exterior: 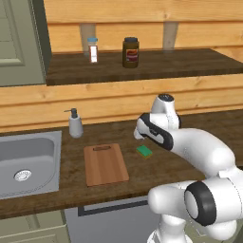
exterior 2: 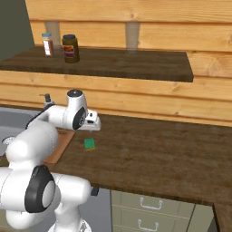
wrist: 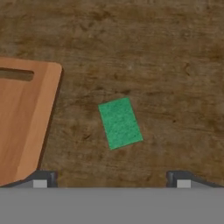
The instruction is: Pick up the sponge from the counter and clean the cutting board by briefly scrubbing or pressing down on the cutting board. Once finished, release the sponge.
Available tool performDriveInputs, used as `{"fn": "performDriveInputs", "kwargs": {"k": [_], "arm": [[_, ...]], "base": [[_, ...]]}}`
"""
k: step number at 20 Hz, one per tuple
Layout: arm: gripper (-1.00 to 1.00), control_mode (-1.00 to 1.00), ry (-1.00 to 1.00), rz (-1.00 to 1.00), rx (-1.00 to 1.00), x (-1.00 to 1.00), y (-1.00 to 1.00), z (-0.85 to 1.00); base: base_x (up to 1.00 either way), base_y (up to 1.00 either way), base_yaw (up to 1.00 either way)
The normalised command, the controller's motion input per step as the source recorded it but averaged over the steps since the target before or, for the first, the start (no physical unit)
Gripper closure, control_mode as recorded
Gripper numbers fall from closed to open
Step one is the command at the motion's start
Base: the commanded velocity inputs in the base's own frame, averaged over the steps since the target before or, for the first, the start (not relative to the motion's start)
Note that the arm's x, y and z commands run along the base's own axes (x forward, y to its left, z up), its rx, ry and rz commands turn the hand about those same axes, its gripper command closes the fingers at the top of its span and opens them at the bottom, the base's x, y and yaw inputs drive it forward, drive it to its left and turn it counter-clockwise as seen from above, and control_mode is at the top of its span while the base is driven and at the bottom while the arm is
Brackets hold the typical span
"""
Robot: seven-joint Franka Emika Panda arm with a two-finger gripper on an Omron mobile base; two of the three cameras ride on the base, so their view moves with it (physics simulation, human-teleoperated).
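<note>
The sponge (wrist: 120, 123), a small green block, lies flat on the dark wood counter (wrist: 166, 65), a short way right of the cutting board (wrist: 22, 118). My gripper (wrist: 111, 181) hovers above it, open wide, nothing between its fingertips (wrist: 41, 179). In the left base view the sponge (exterior: 144, 151) sits just beyond the board's (exterior: 105, 164) right edge, under my hand (exterior: 140, 134). From the right base view the sponge (exterior 2: 89, 144) lies below the gripper (exterior 2: 93, 127), and my arm partly hides the board (exterior 2: 61, 142).
A steel sink (exterior: 26, 163) is set into the counter at the left, with a soap dispenser (exterior: 75, 123) to the right of it. A higher shelf (exterior: 166, 64) holds a dark jar (exterior: 130, 52) and a small bottle (exterior: 93, 50). Bare counter (exterior 2: 154, 149) stretches to the right.
</note>
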Motion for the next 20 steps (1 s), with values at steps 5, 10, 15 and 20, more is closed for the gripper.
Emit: {"fn": "performDriveInputs", "kwargs": {"k": [5, 10, 15, 20], "arm": [[-1.0, -1.0, 0.0, 0.04, 0.0, 0.12, 0.0, -0.26], [-1.0, -1.0, 0.0, 0.1, 0.0, 0.0, -0.07, -0.25], [-1.0, -1.0, 0.0, 0.1, 0.0, 0.0, -0.07, -0.28], [-1.0, -1.0, 0.0, 0.06, -0.05, 0.0, -0.02, -0.27]], "base": [[0.0, 0.0, 0.0], [0.0, 0.0, 0.0], [0.0, 0.0, 0.0], [0.0, 0.0, 0.0]]}}
